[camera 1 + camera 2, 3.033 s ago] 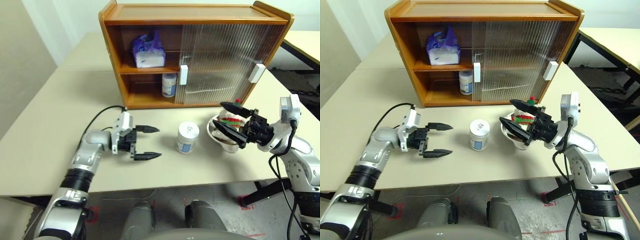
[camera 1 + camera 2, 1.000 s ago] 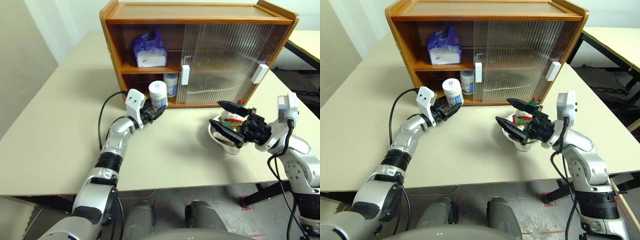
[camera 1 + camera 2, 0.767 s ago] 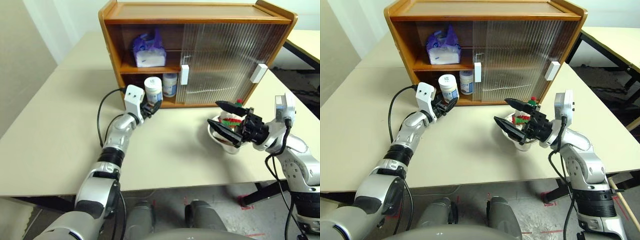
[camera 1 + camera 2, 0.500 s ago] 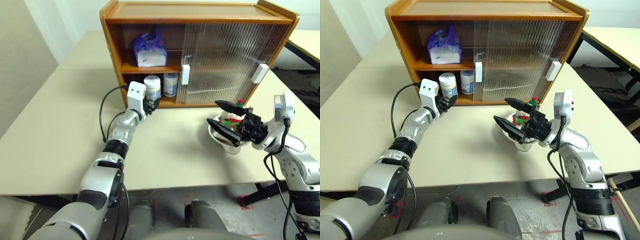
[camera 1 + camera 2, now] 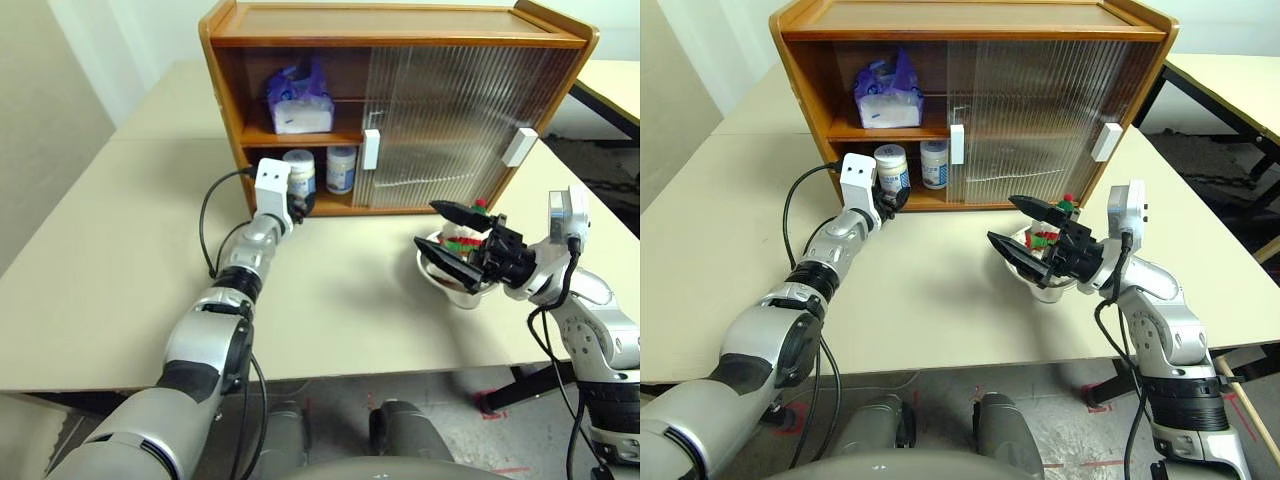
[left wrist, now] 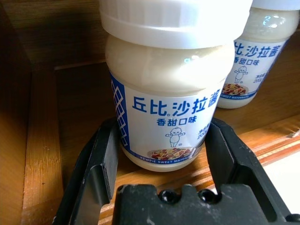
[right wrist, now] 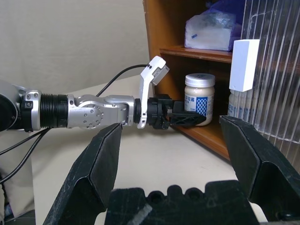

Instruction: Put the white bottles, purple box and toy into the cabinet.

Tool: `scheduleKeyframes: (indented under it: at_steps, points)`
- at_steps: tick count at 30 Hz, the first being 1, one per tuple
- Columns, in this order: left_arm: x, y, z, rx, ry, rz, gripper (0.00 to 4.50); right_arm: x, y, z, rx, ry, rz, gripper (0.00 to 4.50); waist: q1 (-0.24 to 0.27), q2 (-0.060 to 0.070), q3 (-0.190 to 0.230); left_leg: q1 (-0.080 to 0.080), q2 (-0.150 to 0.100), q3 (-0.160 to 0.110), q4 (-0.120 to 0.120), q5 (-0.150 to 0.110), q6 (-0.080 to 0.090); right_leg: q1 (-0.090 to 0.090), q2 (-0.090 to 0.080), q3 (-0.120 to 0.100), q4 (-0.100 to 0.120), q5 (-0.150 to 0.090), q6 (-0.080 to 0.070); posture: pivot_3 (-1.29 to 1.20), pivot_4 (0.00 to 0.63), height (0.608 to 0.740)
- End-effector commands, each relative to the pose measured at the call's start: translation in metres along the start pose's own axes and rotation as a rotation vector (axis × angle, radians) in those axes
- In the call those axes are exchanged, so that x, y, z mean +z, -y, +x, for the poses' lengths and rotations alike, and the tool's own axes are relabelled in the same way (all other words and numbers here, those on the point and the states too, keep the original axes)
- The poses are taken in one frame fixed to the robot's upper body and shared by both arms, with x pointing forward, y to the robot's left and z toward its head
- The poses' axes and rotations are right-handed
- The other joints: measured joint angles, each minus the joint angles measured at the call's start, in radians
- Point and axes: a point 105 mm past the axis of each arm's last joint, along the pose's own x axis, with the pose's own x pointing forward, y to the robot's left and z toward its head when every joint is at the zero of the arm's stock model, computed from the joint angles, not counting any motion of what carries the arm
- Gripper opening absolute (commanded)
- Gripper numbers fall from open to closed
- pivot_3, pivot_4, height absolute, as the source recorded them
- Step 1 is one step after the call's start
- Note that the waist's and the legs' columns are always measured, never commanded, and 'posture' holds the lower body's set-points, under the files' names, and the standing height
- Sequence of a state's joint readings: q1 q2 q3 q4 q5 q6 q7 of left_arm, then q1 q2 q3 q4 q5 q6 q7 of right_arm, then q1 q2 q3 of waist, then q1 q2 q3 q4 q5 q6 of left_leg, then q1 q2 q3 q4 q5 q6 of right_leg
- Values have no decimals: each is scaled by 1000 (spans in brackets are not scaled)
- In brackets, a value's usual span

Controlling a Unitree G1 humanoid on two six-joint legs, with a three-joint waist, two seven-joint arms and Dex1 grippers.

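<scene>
Left pincer pinches a squat white plastic bottle on the cabinet's lower wooden shelf, beside a second bottle. Blue-and-white label reads "丘比 沙拉酱 香甜口味"; smaller print looks like "Kewpie". Soft purple box sits on the upper shelf. Right pincer hangs spread above the counter, near the fluffy toy in its bowl.
</scene>
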State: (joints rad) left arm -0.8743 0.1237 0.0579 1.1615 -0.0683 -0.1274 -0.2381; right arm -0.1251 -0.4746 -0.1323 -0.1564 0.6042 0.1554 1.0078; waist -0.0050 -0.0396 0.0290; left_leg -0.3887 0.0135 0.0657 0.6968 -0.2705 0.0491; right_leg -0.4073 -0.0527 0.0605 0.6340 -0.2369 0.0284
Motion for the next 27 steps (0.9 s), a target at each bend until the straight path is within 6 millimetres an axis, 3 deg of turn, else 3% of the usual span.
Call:
scheduleKeyframes:
  at_steps: [1,10,14,27]
  points:
    - [7,4,4,1,13,16,2997,1,0,-2,-7,0,-12,4500,-2,0,0,0,0,0,0,0,0,0,0,0,0,0,0,-8,0,740]
    - [4,2,5,24,-10,40,2997,3,0,-1,-7,0,-15,4500,-5,0,0,0,0,0,0,0,0,0,0,0,0,0,0,-4,0,740]
    - [1,3,4,30,-18,35,4470,4,2,0,-8,2,-18,4500,-4,0,0,0,0,0,0,0,0,0,0,0,0,0,0,0,0,740]
    - [-3,6,-1,-8,13,11,4470,1,1,1,-5,5,-10,4500,-4,0,0,0,0,0,0,0,0,0,0,0,0,1,0,14,0,740]
